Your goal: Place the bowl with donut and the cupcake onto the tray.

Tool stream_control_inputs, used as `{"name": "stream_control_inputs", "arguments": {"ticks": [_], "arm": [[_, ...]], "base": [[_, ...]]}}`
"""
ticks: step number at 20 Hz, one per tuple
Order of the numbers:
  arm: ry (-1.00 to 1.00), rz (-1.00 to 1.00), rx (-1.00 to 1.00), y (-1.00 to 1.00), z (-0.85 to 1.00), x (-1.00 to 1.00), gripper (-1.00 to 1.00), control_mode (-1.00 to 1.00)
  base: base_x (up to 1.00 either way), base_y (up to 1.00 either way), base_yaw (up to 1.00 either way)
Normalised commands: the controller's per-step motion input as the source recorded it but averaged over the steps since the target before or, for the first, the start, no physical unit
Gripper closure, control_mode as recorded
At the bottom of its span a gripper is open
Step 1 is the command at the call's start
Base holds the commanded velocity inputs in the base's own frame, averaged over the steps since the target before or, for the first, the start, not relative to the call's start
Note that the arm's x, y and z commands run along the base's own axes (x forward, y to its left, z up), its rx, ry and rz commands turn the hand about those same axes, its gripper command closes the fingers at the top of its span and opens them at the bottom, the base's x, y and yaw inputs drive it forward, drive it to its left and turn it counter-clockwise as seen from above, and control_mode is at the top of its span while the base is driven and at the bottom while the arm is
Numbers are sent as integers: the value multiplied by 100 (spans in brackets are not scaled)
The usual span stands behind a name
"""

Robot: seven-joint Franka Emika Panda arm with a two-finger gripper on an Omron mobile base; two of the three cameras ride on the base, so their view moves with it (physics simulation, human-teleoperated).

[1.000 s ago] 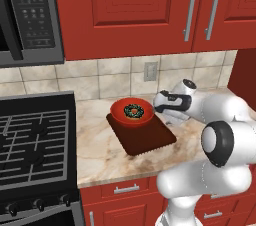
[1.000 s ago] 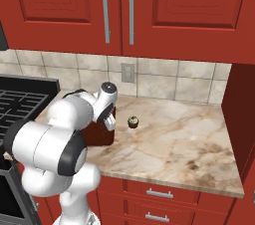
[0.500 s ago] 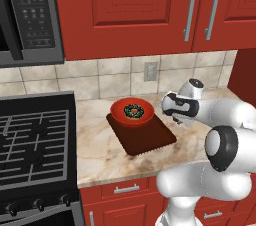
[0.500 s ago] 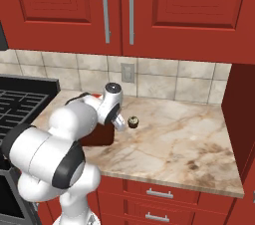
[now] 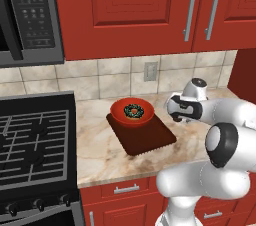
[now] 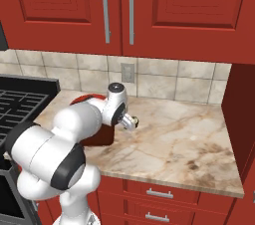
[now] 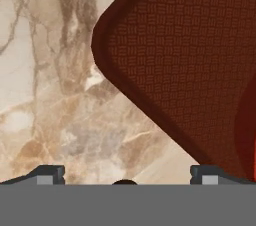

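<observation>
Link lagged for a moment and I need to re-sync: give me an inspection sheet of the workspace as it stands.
Surface: marble counter, tray lying flat on it.
Job's things: bowl sits on the tray's far end with the donut inside. The cupcake is not on the tray; its dark top just shows at the bottom of the hand view.
Clutter: nothing seen.
End effector: end effector open, low over the counter beside the tray's corner, fingertips either side of the cupcake.
Cables: nothing seen.
Surroundings: stove left of the counter, microwave above it, wall outlet, red cabinets.
</observation>
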Motion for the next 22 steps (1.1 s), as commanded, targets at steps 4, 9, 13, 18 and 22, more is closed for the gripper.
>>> {"name": "stream_control_inputs", "arguments": {"ticks": [4,9,13,18,22], "arm": [[0,8,-9,-28,0,2,-100,-100],[0,9,-6,-25,0,4,-100,-100],[0,7,-4,-17,0,10,-100,-100],[0,6,-1,-1,0,25,-100,-100],[0,8,0,0,-3,16,-100,-100]], "base": [[0,0,0],[0,0,0],[0,0,0],[0,0,0],[0,0,0]]}}
